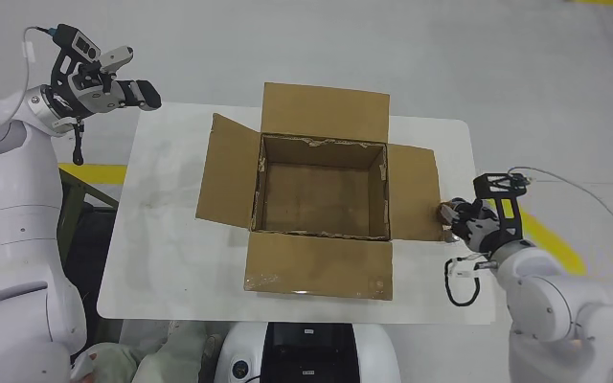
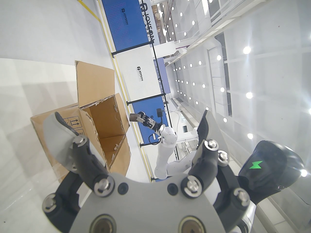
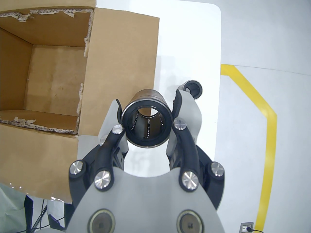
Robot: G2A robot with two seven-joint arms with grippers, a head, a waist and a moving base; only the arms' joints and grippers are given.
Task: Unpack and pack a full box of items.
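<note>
White table (image 1: pixel 163 239) holds open box (image 1: pixel 321 266); right jaws clamp a cylinder (image 3: pixel 149 99).

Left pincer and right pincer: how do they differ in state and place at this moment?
The left pincer is open and holds nothing; the right pincer is shut on a metal cylinder. The left pincer is near the far left corner of the table, away from the box; the right pincer is at the edge of the box's right flap. Both have the same two-fingered build.
</note>
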